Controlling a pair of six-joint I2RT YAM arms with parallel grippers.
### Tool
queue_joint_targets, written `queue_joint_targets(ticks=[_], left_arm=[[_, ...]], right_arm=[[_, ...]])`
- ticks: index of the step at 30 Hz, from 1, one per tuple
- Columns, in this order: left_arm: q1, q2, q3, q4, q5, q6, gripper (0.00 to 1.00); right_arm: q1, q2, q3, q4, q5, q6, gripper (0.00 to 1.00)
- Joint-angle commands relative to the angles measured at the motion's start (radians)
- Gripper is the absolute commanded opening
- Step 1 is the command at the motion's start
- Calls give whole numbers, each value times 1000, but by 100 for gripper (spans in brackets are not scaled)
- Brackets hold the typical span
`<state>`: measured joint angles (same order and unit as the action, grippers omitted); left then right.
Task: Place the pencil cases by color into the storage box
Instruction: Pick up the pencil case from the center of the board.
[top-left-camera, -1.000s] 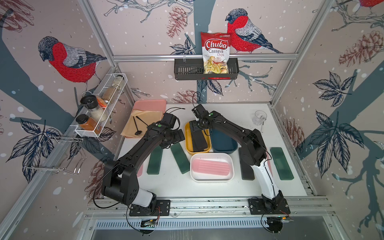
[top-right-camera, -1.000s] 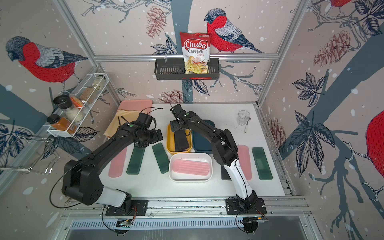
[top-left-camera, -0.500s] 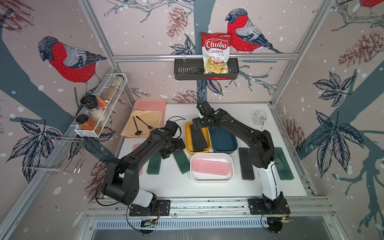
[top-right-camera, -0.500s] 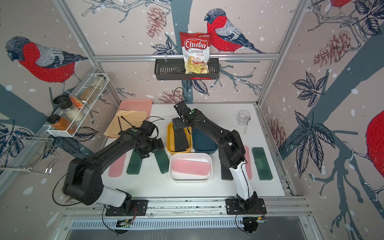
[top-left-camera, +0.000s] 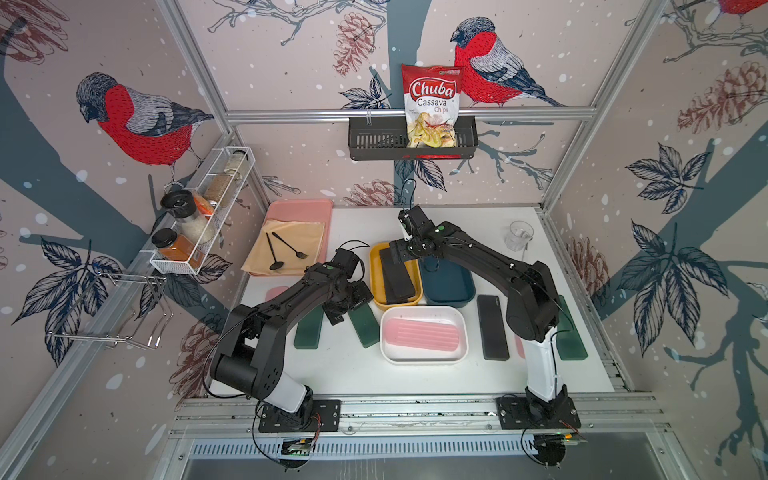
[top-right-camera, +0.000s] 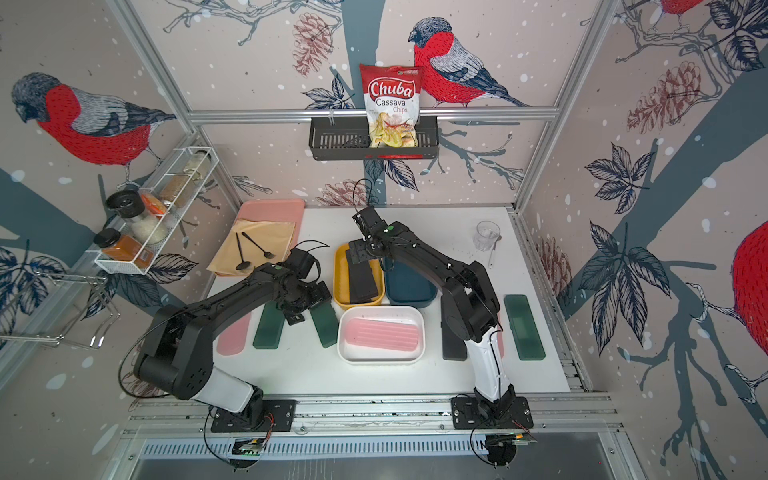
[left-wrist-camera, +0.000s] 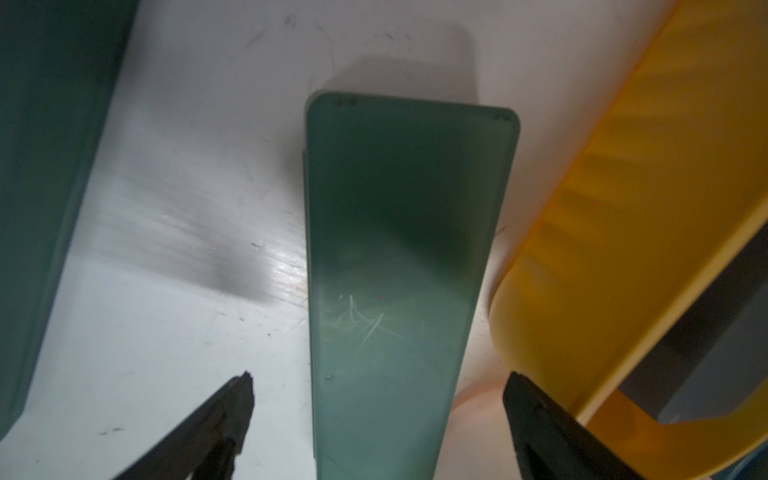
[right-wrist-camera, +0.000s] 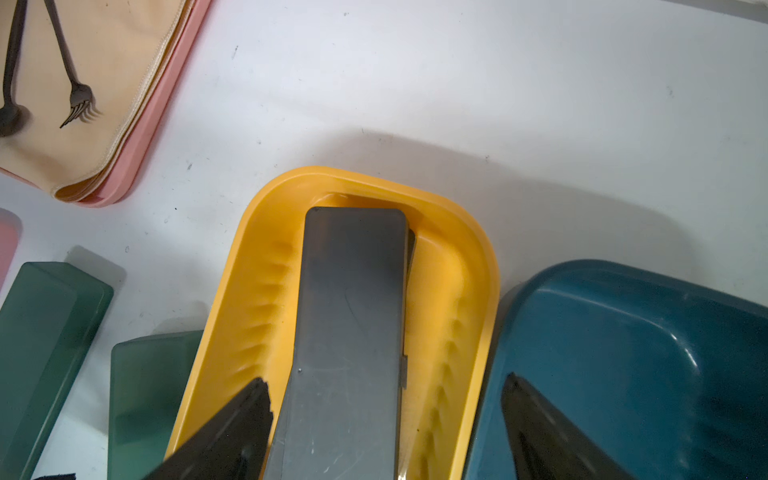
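Where the left gripper hangs: just beside the yellow tub, on the left arm's side, low over a dark green case.
Left gripper state: jaws spread wide, one finger on each side of the case, bare table showing between fingers and case; nothing held.
Dark green case: flat on the table and angled, one end close to the yellow tub's wall; seen in both top views.
Second green case: flat on the table, farther from the yellow tub on the same side.
Right gripper: above the yellow tub, over the black case.
Right gripper state: jaws apart, one finger by the case's long edge, the other out over the blue tub; no grip.
Black case: lying lengthwise inside the yellow tub; a dark edge peeks from under its corner, and what it is cannot be told.
Blue tub: just beside the yellow tub, on the right arm's side.
White tub: just beside the yellow tub, toward the arm bases, with a pink case lying flat inside.
Loose black case: on the table beyond the blue tub from the yellow tub.
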<state>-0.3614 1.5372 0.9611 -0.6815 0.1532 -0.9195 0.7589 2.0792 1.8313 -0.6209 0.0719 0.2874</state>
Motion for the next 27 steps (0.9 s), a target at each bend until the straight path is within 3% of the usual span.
queue_joint_targets(ticks=[1, 27], left_arm=[[-2, 9, -7, 42, -1, -19, 98], [-2, 135, -12, 29, -60, 23, 98]], right_arm=[[2, -11, -4, 23, -5, 4, 90], [11, 25, 45, 22, -42, 11, 90]])
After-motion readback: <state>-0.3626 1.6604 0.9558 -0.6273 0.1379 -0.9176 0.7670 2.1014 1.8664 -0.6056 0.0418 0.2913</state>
